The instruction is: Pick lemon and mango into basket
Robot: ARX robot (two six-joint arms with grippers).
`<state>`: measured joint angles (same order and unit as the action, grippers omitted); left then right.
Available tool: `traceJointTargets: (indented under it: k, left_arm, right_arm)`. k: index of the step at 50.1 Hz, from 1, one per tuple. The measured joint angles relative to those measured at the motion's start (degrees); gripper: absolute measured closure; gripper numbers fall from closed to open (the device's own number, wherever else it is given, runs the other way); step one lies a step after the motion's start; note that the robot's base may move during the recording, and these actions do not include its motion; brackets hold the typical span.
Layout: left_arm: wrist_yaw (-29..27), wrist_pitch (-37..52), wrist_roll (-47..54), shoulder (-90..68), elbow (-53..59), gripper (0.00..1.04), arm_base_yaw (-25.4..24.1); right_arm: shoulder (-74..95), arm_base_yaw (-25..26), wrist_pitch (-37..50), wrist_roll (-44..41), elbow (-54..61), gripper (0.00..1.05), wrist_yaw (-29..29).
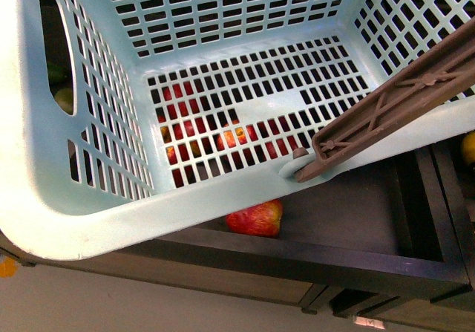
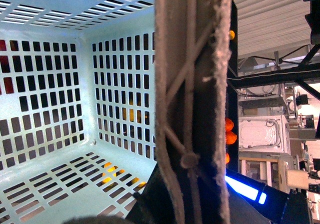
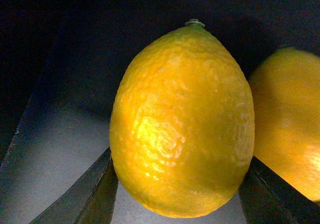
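The basket [image 1: 111, 228] is the largest thing: light teal plastic with slotted walls and floor and an oval hand hole. It sits tilted close to the front camera, and nothing lies inside it. Its brown ribbed handle [image 1: 401, 102] swings across the right rim. In the left wrist view that handle fills the middle so closely that I cannot tell whether the left pincer clasps it.

Below the basket, a dark tray [image 1: 356, 213] holds a red apple [image 1: 256, 218], and more red fruit [image 1: 234, 135] shows through the floor slots.

The mango [image 3: 290, 129], smooth and orange-yellow, lies just beside the lemon [image 3: 182, 119]. The lemon is bright yellow and dimpled, stem nub up, over a dark tray floor. The right pincer [image 3: 180, 156] pinches it, one dark finger against each flank.
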<state>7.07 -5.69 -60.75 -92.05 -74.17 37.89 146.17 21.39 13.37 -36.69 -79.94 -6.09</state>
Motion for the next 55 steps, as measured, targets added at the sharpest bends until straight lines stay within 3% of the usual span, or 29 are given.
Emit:
traceJointTargets:
  k: [9, 21, 27, 34, 40, 49, 55]
  left_arm:
    - [0.02, 0.00, 0.00, 0.00, 0.00, 1.00, 0.00]
    - [0.02, 0.00, 0.00, 0.00, 0.00, 1.00, 0.00]
    - [0.04, 0.00, 0.00, 0.00, 0.00, 1.00, 0.00]
    - [0.02, 0.00, 0.00, 0.00, 0.00, 1.00, 0.00]
    - [0.00, 0.00, 0.02, 0.00, 0.00, 1.00, 0.00]
    - [0.02, 0.00, 0.00, 0.00, 0.00, 1.00, 0.00]
    - [-0.02, 0.00, 0.00, 0.00, 0.00, 1.00, -0.02]
  right_arm:
    - [-9.77, 2.67, 2.56, 1.33, 7.04, 0.48, -4.15]
    - [-38.93, 5.84, 2.80, 5.62, 25.00, 0.48, -20.57]
    - [-51.21, 5.35, 1.05, 9.11, 29.38, 0.48, -25.51]
    - [-63.84, 3.50, -0.79, 13.81, 31.67, 0.48, -27.78]
    - [-73.13, -1.11, -2.23, 17.73, 33.99, 0.48, -27.74]
    - [-78.36, -11.74, -2.71, 21.53, 38.36, 0.48, -22.49]
    - [-78.53, -16.13, -2.54, 22.97, 39.74, 0.48, -20.15]
